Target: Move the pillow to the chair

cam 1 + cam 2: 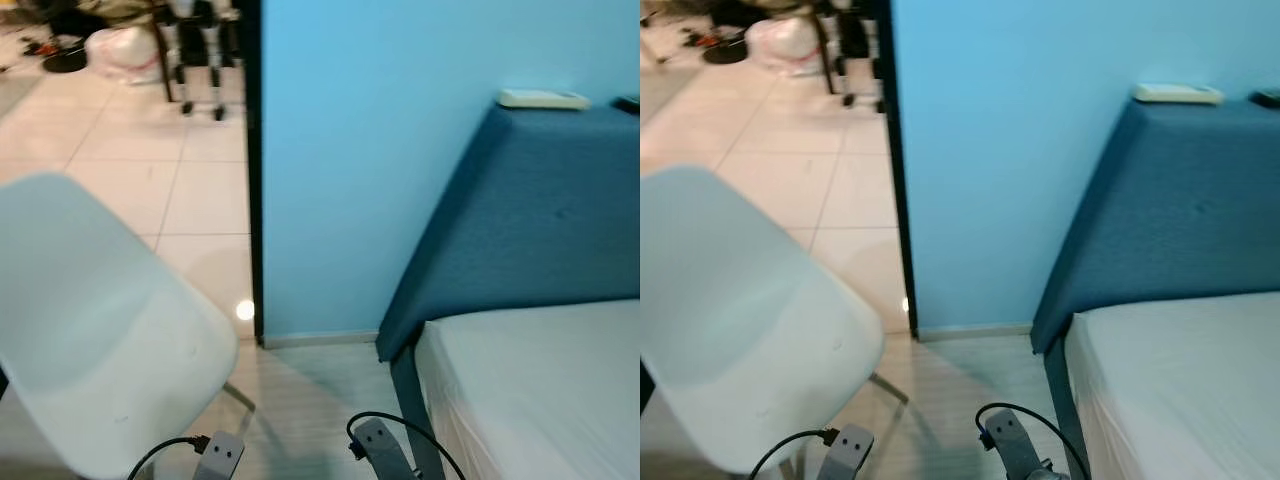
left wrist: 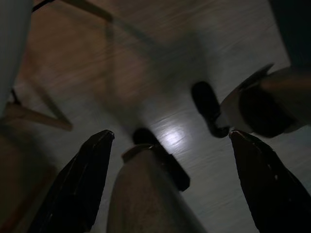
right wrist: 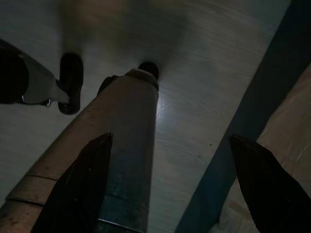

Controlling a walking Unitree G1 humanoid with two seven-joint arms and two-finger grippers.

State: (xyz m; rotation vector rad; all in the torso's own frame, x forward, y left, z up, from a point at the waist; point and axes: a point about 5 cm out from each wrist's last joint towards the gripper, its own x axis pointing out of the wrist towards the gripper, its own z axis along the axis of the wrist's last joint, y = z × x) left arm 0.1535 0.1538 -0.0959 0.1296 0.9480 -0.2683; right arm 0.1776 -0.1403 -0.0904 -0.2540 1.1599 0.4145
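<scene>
Hanging low w/ fingers spread wide, left pincer (image 2: 167,184) and right pincer (image 3: 167,184) hold nothing. Chair (image 1: 90,330) sits left of the bed (image 1: 540,390). Can't see the pillow; prob. further along the bed, so right arm is nearer.

Head stereo pair looking down at chair (image 1: 90,330) and bed (image 1: 540,390), wrist cameras facing floor (image 2: 160,63)

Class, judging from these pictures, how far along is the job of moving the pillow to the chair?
Done: nothing by these views; the white chair seat is bare. In hand: nothing; the left gripper and right gripper hang open over the floor, holding nothing. Left: find the pillow, perhaps on the bed, grasp it, and carry it to the chair.
</scene>
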